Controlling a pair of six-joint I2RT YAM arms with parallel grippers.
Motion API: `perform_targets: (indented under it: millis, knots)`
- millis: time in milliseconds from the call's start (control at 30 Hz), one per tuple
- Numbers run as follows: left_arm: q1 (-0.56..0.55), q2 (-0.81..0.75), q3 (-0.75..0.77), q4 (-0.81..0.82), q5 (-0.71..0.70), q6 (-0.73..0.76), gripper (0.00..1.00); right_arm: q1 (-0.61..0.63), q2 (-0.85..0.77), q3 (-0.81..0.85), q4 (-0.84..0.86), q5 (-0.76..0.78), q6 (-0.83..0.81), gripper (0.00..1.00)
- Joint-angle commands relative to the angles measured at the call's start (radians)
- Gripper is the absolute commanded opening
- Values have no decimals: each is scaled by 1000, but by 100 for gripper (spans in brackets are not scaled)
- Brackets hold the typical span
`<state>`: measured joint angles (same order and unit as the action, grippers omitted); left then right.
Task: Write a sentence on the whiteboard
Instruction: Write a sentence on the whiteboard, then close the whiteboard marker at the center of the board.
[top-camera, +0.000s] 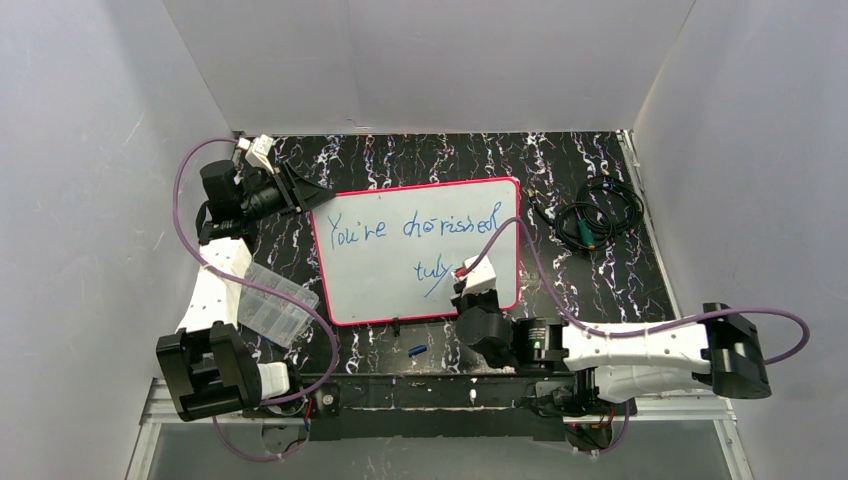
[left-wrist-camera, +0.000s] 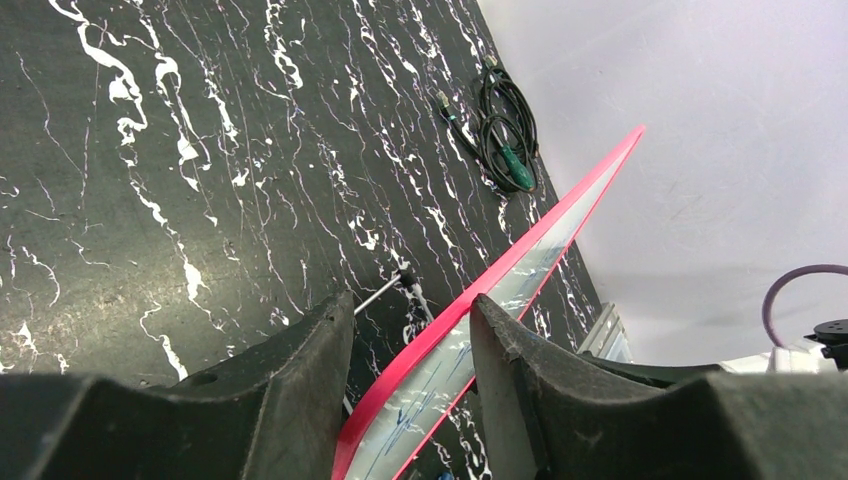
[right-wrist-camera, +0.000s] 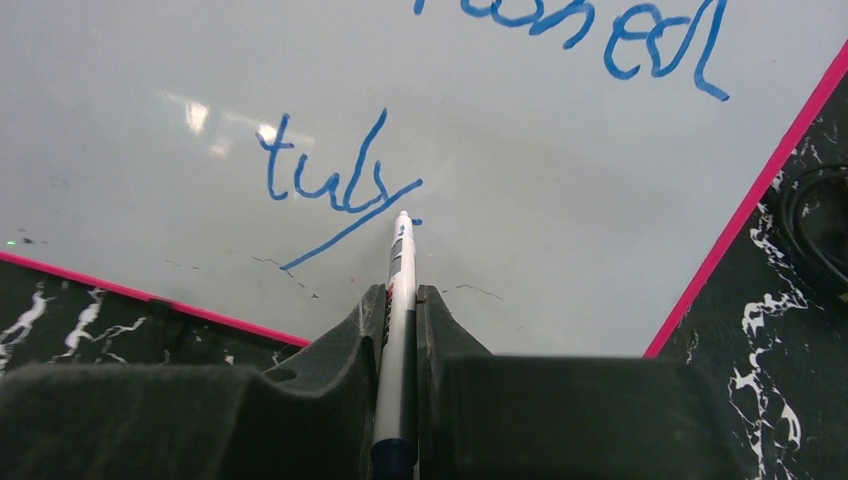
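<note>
Right jaws pinch a marker (right-wrist-camera: 399, 300), tip pointing forward at the whiteboard (right-wrist-camera: 560, 190).

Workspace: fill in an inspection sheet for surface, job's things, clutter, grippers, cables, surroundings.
Surface: black tabletop with white veining.
Job's things: whiteboard carries a blue sentence in two lines; marker tip at the board beside the last word.
Clutter: clear plastic box left of the board; small blue object near its front edge.
Grippers: left gripper straddles the board's pink edge, grip unclear; right gripper shut on marker.
Cables: purple cables loop from both arms; coiled black cable far right.
Surroundings: plain white walls.
</note>
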<state>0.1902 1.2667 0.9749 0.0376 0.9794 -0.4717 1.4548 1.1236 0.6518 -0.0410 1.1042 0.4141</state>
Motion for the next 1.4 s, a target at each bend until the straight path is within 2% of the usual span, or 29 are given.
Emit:
perform_targets:
  millis: [0, 133, 267, 367, 467, 533, 633, 700, 1000, 1167, 1267, 1367]
  knots:
    - [-11, -50, 10, -57, -3, 39, 50, -7, -126, 13, 109, -83, -80, 1]
    - [-11, -64, 43, -146, -72, 110, 75, -7, -194, 53, 94, -121, -143, 1]
    - [-9, -76, 114, -251, -168, 184, 92, -9, -175, 147, -16, -170, -205, 1]
    - [-11, -112, 163, -329, -290, 238, 97, -19, -144, 200, -67, -216, -249, 1]
    - [-19, -152, 205, -410, -416, 282, 98, -77, -119, 231, -94, -358, -271, 1]
    - [-51, -175, 224, -451, -519, 298, 98, -186, -112, 242, -110, -517, -262, 1]
    - [-192, -203, 266, -534, -712, 368, 98, -331, -110, 254, -130, -785, -248, 1]
    - [-290, -214, 297, -591, -799, 397, 98, -391, -114, 256, -145, -879, -238, 1]
    - [-451, -393, 222, -679, -674, 321, 98, -533, -154, 235, -226, -1159, -215, 1]
    - [-520, -538, 70, -679, -483, 266, 92, -557, -193, 227, -310, -1207, -186, 1]
    - [-595, -581, -25, -683, -488, 216, 89, -558, -231, 194, -331, -1197, -141, 1]
    - [-700, -587, -96, -681, -557, 175, 85, -557, -278, 150, -321, -1181, -88, 1]
